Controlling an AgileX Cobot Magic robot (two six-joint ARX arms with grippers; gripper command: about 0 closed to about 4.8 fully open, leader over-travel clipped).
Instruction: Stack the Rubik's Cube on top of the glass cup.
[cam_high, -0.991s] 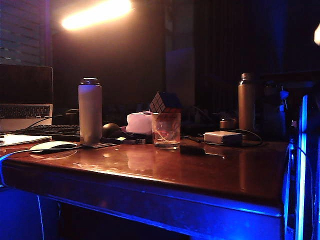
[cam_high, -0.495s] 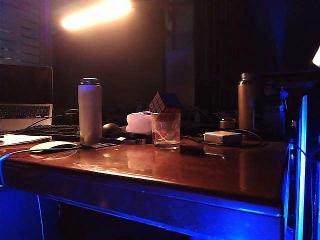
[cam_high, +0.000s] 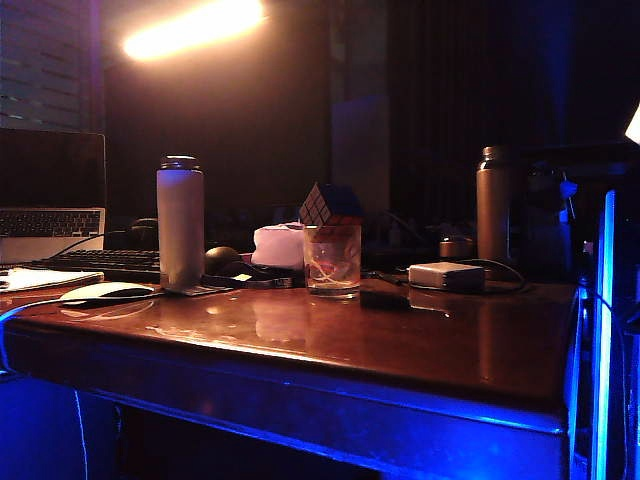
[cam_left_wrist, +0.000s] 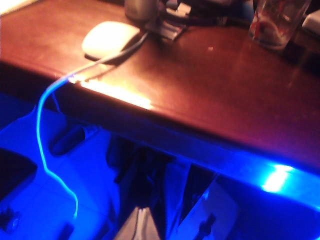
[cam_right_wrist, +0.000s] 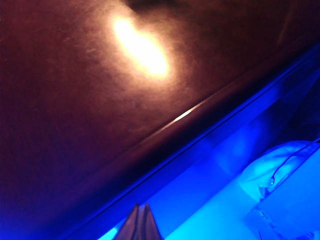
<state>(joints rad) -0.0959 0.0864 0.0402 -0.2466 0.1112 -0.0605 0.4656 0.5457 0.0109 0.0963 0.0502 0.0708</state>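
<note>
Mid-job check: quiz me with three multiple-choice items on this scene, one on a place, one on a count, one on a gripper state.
1. Where is the Rubik's Cube?
A. on the glass cup
B. on the keyboard
C. under the table

2. How many tall bottles stand on the table?
A. none
B. two
C. four

3. How is the left gripper?
A. wide open
B. shut, empty
C. holding the cup

Key: 1 A, the cube sits tilted on the cup's rim. 2 B, a white bottle and a metal bottle. 3 B, its fingertips meet off the table's edge.
</note>
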